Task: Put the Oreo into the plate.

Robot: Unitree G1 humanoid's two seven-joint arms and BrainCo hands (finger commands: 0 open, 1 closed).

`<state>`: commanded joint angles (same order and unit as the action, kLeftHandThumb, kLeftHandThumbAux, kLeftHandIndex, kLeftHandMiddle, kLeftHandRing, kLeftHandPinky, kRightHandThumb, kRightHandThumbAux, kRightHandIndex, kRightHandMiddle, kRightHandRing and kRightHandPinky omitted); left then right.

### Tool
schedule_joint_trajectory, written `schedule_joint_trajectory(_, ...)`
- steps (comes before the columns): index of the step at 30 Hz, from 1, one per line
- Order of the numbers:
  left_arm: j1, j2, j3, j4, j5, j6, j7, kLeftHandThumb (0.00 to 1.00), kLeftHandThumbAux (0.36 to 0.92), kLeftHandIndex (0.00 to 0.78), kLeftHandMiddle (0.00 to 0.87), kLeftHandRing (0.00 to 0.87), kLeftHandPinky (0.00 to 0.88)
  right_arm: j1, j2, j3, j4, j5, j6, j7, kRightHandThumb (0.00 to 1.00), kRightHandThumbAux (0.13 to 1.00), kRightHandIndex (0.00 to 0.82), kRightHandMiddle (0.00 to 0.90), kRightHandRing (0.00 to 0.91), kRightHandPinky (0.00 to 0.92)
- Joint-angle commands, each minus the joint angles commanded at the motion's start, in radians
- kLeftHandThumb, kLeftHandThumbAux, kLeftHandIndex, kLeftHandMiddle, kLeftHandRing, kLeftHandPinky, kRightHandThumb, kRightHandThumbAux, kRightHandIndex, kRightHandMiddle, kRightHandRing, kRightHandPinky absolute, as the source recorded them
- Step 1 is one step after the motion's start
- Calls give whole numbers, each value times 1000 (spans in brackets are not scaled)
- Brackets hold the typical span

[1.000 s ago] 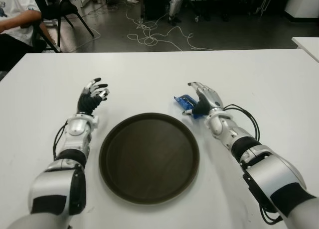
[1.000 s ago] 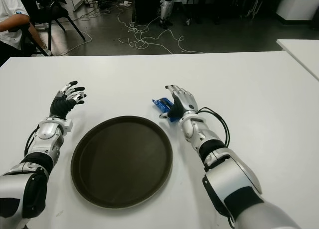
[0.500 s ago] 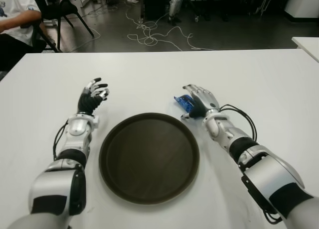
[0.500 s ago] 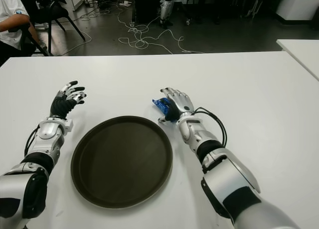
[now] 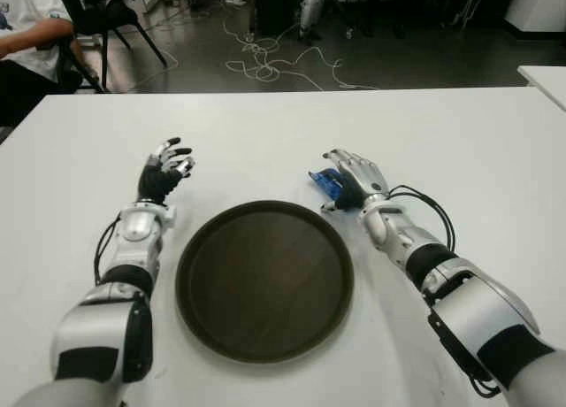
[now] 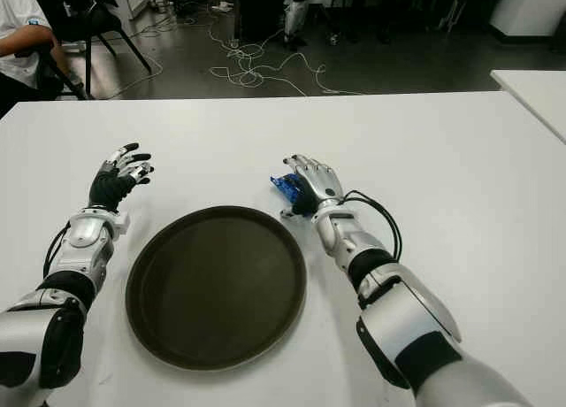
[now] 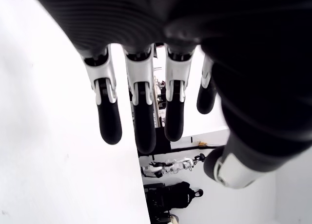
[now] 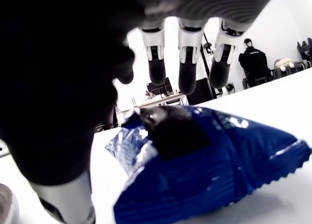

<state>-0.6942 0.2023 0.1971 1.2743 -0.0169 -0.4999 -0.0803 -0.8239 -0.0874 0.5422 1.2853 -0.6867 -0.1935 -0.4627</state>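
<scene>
The Oreo [image 5: 325,181] is a blue packet lying on the white table [image 5: 265,133], just beyond the right rim of the round dark plate [image 5: 265,283]. My right hand [image 5: 352,172] hovers over the packet's right side. In the right wrist view its fingers [image 8: 187,63] stretch out above the blue packet [image 8: 204,170] without closing on it. My left hand [image 5: 166,166] shows to the left of the plate, fingers relaxed and holding nothing. Nothing lies in the plate.
A seated person [image 5: 22,35] and a black chair [image 5: 110,18] are beyond the table's far left corner. Cables [image 5: 265,66] lie on the floor behind the table. A second white table [image 5: 546,78] shows at the right edge.
My right hand has shifted a little to the left and settled over the Oreo packet. The left hand and the plate have not moved.
</scene>
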Motion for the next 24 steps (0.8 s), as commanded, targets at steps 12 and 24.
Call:
schedule_joint_trajectory(12,1,4,-11,-2,16,2,17,355,696,168,285,315,339,3,2,-21,1,22,12,2,0,829,142,145,153,180)
schedule_joint_trajectory(24,3,5,-14,-3,18,-5,27,358,707,169,280,317,339,4,-5,-85,26,84,-4,77,0,851,252,208,223,249)
